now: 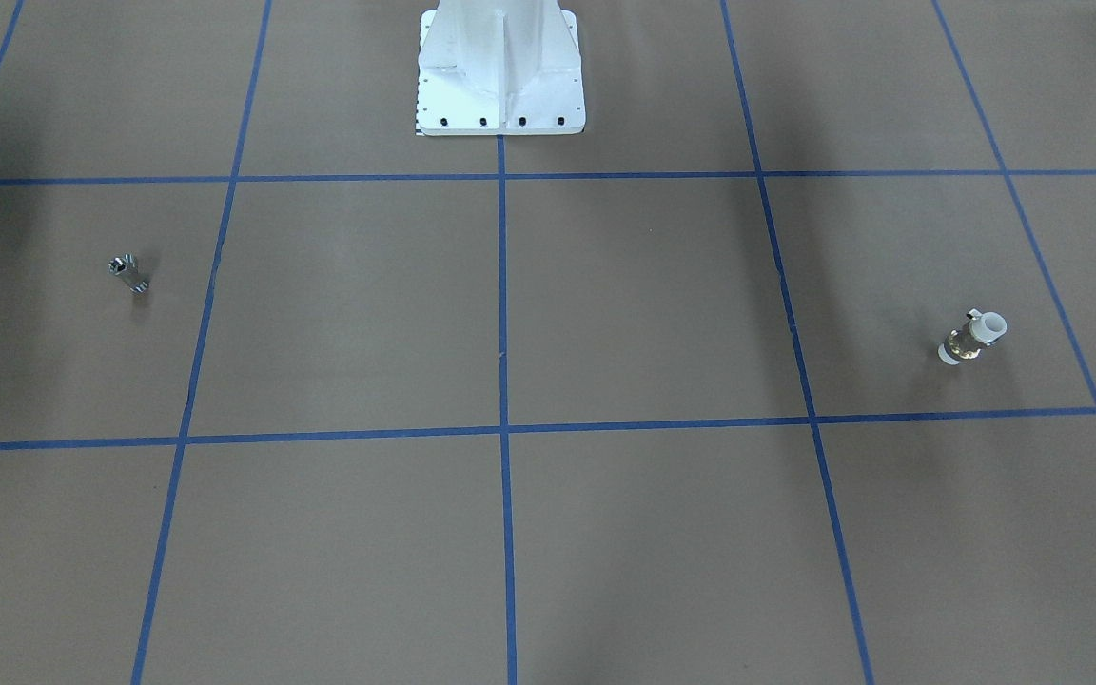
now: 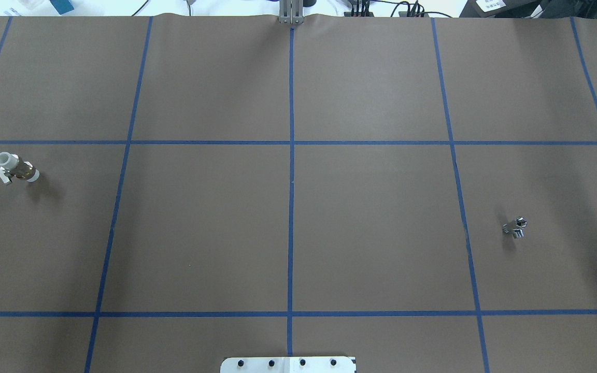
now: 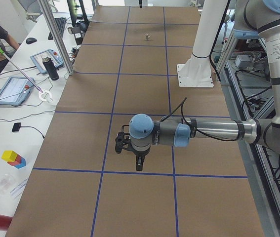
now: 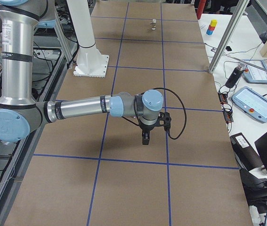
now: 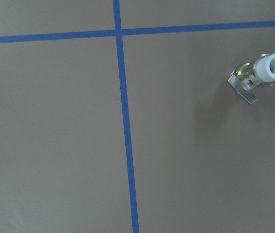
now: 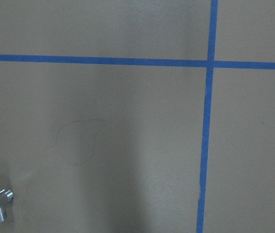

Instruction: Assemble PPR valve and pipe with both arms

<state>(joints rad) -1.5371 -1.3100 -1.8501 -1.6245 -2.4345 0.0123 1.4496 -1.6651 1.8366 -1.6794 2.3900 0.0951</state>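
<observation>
Well apart lie the white-ended, brass-banded PPR valve (image 1: 971, 338) and shiny pipe (image 1: 129, 274); left arm (image 3: 204, 131) and right arm (image 4: 81, 107) reach level, jaws unreadable.

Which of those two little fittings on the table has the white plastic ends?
The PPR valve, with a brass middle; the pipe is all shiny silver.

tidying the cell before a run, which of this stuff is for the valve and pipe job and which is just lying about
For the job: PPR valve; pipe; left arm; right arm.

Just lying about, on the side bench: coloured blocks; black bottle; tablet.
</observation>
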